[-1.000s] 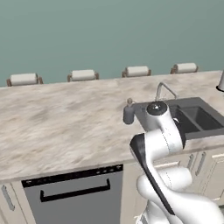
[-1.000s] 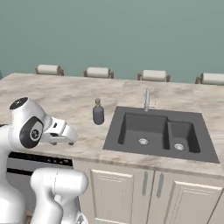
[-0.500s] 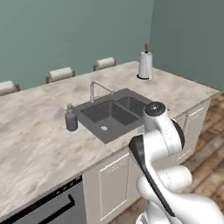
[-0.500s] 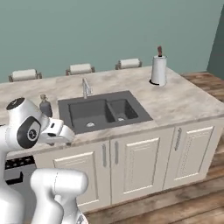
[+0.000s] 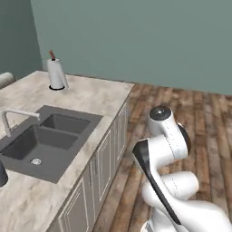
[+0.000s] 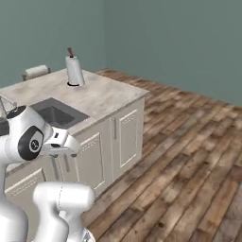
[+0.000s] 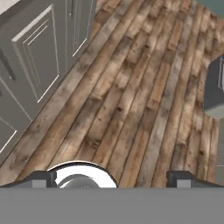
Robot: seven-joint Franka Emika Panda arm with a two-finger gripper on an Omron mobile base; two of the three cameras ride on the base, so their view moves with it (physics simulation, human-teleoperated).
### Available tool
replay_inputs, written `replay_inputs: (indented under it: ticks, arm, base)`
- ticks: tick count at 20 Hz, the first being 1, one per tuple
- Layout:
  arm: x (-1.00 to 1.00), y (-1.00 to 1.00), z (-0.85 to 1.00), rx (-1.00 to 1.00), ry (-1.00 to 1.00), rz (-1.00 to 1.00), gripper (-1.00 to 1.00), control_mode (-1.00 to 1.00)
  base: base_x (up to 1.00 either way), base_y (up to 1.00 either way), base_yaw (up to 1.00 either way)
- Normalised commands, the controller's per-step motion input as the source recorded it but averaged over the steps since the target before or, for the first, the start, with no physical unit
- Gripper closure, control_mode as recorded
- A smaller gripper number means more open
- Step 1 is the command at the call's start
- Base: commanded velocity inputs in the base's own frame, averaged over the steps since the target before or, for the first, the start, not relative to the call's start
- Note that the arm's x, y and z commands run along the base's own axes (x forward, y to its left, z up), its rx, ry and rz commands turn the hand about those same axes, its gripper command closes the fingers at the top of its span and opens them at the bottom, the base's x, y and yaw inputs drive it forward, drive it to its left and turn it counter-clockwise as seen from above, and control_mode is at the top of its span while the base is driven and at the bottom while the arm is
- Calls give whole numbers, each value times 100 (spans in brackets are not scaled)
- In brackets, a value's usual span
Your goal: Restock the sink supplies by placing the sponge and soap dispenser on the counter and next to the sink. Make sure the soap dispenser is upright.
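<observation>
Everything in both base views has slid sideways since half a second ago, because my base has swung round and carried the cameras with it, not because the things themselves moved: the sink (image 5: 43, 142) now lies at the left of the left base view, and wooden floor (image 5: 204, 131) covers the right half. The marbled counter (image 5: 93, 97) runs away from me to its far end, where a white paper-towel roll (image 5: 56, 74) stands upright near the back edge, well apart from the basin. The curved silver faucet (image 5: 13, 118) stands at the sink's left rim. At the very left edge of that view a dark rounded sliver sits on the counter just beside the sink's near corner; it looks like the soap dispenser (image 5: 2, 174), but it is cut off too much for me to tell whether it stands upright. From the right base view the counter's end sits on white cabinet doors (image 6: 125, 137). My gripper (image 7: 113, 178) looks down at the floor planks beside those doors, its fingertips (image 7: 43, 178) spread wide with nothing between them. A grey boxy shape (image 7: 215, 89) shows at the right edge of the hand view; I cannot tell what it is.
</observation>
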Motion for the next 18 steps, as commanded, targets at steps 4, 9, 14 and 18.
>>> replay_inputs:
  ticks: [4, 9, 14, 18]
  arm:
    - [0, 0, 0, 0, 0, 0, -100, 100]
    - [0, 0, 0, 0, 0, 0, -100, 100]
    - [0, 0, 0, 0, 0, 0, -100, 100]
    - [0, 0, 0, 0, 0, 0, -100, 100]
  base:
    - [0, 14, -88]
    - [0, 20, -86]
    - [4, 21, -85]
    - [26, 1, -79]
